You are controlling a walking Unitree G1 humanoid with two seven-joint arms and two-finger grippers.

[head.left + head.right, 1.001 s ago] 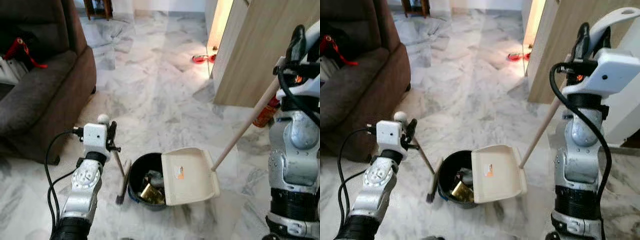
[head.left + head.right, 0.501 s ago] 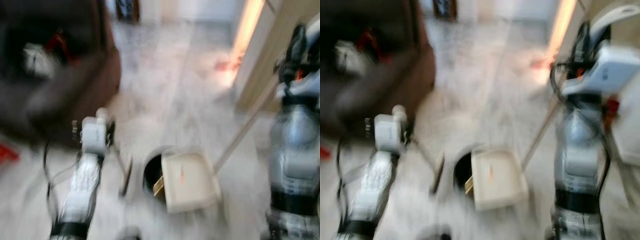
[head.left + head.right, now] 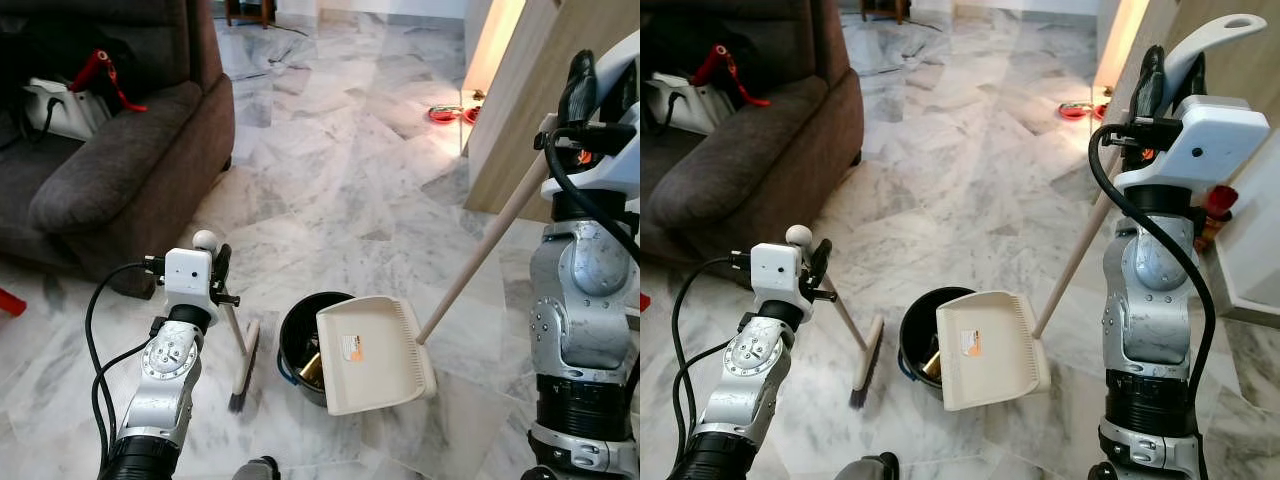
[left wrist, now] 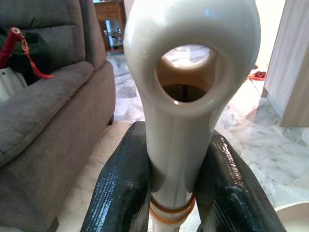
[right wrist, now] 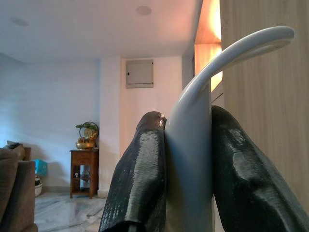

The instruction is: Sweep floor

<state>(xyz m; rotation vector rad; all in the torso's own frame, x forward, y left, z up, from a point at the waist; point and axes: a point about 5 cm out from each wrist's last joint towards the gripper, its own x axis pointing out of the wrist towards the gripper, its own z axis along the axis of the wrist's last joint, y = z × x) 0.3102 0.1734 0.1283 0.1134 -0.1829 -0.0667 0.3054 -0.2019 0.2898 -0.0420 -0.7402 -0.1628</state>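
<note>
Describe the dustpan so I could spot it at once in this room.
Start at the dark sofa, then look across the marble floor to the black bucket before the robot. The dustpan is the cream tray tipped over that bucket's rim, its long wooden pole rising to the right hand; the long-handled broom beside it is darker.

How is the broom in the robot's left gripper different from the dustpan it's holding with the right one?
The broom is long-handled, its dark bristle head on the marble floor beside the black bucket; the dustpan has a long wooden pole too, and its cream scoop lies over the bucket's rim. The left gripper holds the broom low, the right gripper holds the dustpan's handle high. Both grippers are shut on pale plastic handle ends.
</note>
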